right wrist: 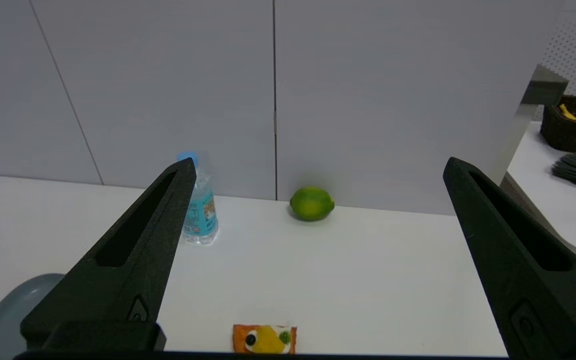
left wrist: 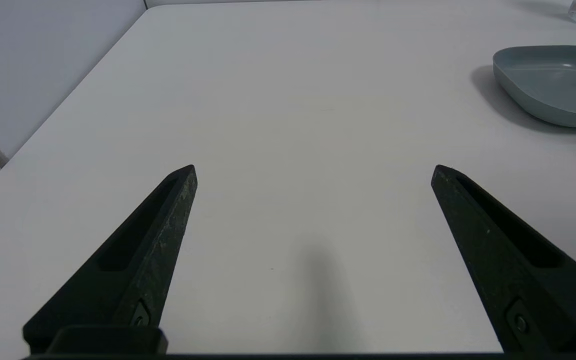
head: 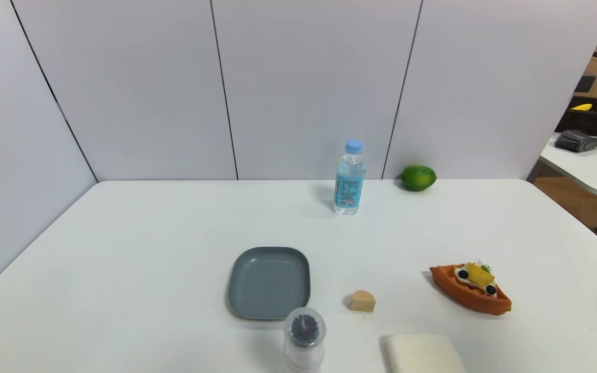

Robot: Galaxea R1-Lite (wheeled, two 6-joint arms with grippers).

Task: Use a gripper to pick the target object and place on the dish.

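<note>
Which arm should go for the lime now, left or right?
Right. The lime lies at the table's far right, and the right pincer, open, already faces it. The left pincer, also open, faces bare table beside the dish, with the water bottle between that side and the lime.

Bright, even light; soft shadows

lime at back wall | dish near front, bare | bottle between
</note>
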